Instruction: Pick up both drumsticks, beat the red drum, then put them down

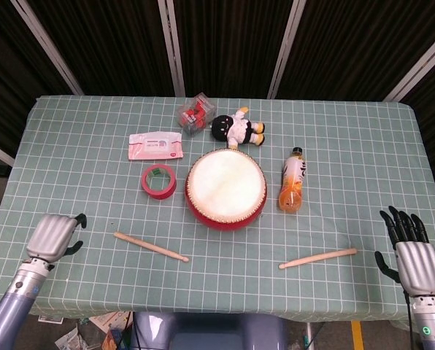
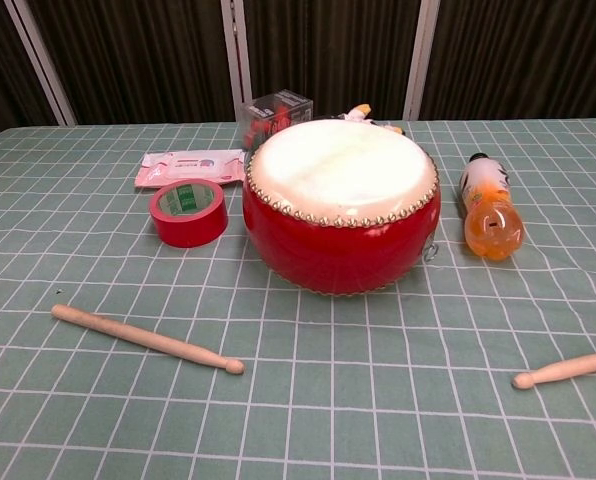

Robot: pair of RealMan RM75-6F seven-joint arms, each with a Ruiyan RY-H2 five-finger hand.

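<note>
The round red drum with a pale skin head sits mid-desk on the green checked cloth of the desk; one pale wooden drumstick lies in front of it to the left, the other pale wooden drumstick in front to the right, both flat and apart from the drum. The left hand hovers over the desk's near-left edge, near the left stick but not touching it, its fingers bent downward, holding nothing; how far they are spread I cannot tell. The right hand hovers over the near-right corner, fingers straight and apart, empty. Left of the drum lies a red tape roll; right of it an orange drink bottle.
</note>
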